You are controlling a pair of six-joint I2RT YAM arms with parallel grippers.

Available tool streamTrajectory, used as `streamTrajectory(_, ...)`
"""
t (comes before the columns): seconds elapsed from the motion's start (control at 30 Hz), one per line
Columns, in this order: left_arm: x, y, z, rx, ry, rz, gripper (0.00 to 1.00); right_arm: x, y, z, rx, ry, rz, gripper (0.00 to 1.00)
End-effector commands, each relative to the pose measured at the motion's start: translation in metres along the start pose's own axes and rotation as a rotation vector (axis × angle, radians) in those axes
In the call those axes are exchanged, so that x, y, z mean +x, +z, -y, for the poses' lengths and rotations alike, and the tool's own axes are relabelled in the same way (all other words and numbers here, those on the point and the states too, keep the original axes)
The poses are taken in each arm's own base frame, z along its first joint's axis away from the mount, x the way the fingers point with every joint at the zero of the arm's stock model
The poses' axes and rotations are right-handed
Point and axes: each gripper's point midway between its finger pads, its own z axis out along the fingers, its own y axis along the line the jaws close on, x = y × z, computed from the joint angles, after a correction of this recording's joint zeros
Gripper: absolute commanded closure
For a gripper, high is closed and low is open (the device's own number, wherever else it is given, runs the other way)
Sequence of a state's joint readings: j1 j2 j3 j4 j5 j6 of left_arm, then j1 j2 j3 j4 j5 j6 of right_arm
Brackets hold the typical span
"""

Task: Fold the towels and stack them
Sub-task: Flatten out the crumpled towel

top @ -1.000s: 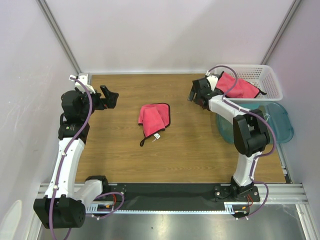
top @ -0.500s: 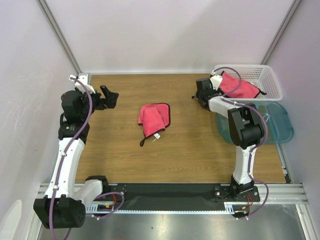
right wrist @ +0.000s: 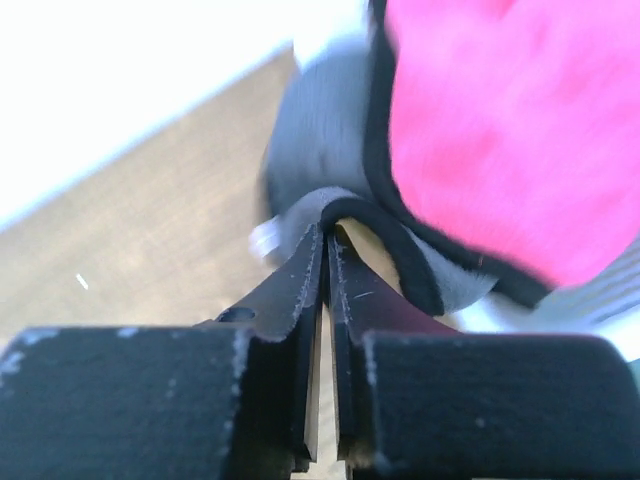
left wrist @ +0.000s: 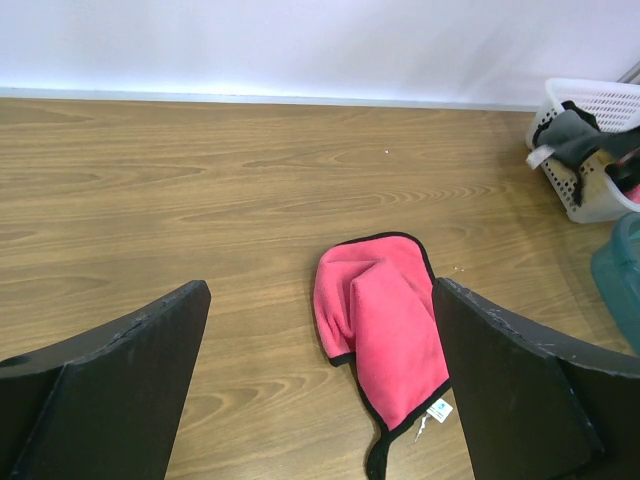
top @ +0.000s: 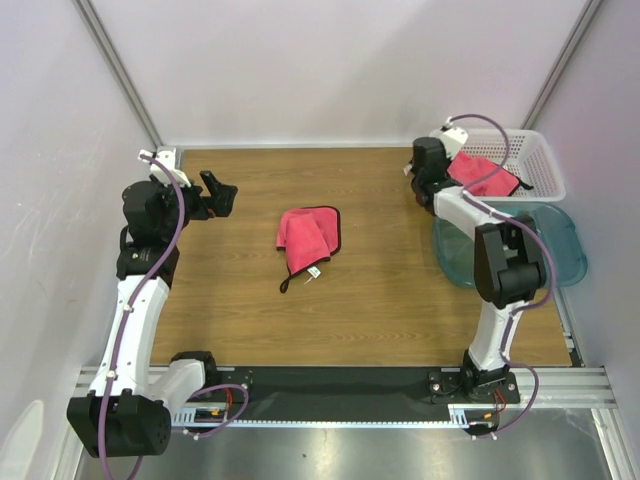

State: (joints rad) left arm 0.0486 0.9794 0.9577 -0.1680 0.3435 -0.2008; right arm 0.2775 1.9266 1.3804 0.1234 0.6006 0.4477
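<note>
Pink-red towel at mid-frame, seemingly folded; no stack yet. Second towel in basket, upper right, pinched at its black edge by closed right gripper. Left gripper wide open, empty, at left. Seems early: more folding ahead.

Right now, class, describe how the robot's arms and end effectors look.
The left arm and right arm match: white links, black joint housings, a purple cable looped along each. The left end effector and right end effector each have two flat matte-black fingers with scuffed edges.
</note>
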Motion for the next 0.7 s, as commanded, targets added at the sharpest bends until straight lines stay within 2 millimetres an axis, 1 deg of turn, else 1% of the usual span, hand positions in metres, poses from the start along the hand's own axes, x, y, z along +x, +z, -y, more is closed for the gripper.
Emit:
streamTrajectory(0.0, -0.017, -0.003, 0.002, 0.003, 0.028, 0.046, 0.0, -0.086, -0.01, 0.005, -0.014, 0.113, 0.187, 0.96)
streamTrajectory(0.03, -0.017, -0.003, 0.002, 0.003, 0.028, 0.046, 0.0, -0.098, -0.009, 0.015, -0.001, 0.125, 0.208, 0.96)
streamTrajectory(0.1, -0.018, -0.003, 0.002, 0.002, 0.029, 0.05, 0.0, -0.109, -0.007, 0.025, 0.014, 0.129, 0.23, 0.97)
streamTrajectory(0.13, -0.018, -0.003, 0.003, 0.005, 0.031, 0.049, 0.0, -0.12, -0.003, 0.036, 0.023, 0.14, 0.247, 0.99)
streamTrajectory(0.23, -0.018, -0.004, 0.003, 0.009, 0.028, 0.049, 0.0, -0.132, 0.007, 0.055, 0.047, 0.137, 0.261, 1.0)
streamTrajectory(0.27, -0.018, -0.003, 0.003, 0.009, 0.029, 0.048, 0.0, -0.139, 0.015, 0.072, 0.074, 0.144, 0.268, 1.0)
streamTrajectory(0.37, -0.018, -0.004, 0.004, 0.01, 0.028, 0.051, 0.0, -0.145, 0.025, 0.091, 0.079, 0.162, 0.261, 1.0)
streamTrajectory(0.4, -0.018, -0.003, 0.003, 0.008, 0.029, 0.051, 0.0, -0.151, 0.033, 0.115, 0.114, 0.179, 0.268, 1.0)
streamTrajectory(0.47, -0.018, -0.003, 0.004, 0.01, 0.029, 0.051, 0.0, -0.155, 0.039, 0.132, 0.126, 0.199, 0.266, 1.0)
streamTrajectory(0.5, -0.018, -0.003, 0.004, 0.011, 0.028, 0.049, 0.0, -0.159, 0.044, 0.149, 0.153, 0.204, 0.273, 1.0)
streamTrajectory(0.57, -0.017, -0.002, 0.003, 0.012, 0.025, 0.045, 0.0, -0.162, 0.051, 0.158, 0.149, 0.179, 0.27, 1.0)
streamTrajectory(0.6, -0.017, -0.002, 0.003, 0.012, 0.025, 0.045, 0.0, -0.166, 0.061, 0.165, 0.132, 0.172, 0.262, 1.0)
streamTrajectory(0.63, -0.017, -0.002, 0.005, 0.018, 0.027, 0.043, 0.0, -0.161, 0.067, 0.167, 0.126, 0.155, 0.239, 1.0)
streamTrajectory(0.67, -0.017, -0.002, 0.006, 0.025, 0.028, 0.042, 0.0, -0.162, 0.072, 0.169, 0.114, 0.129, 0.227, 1.0)
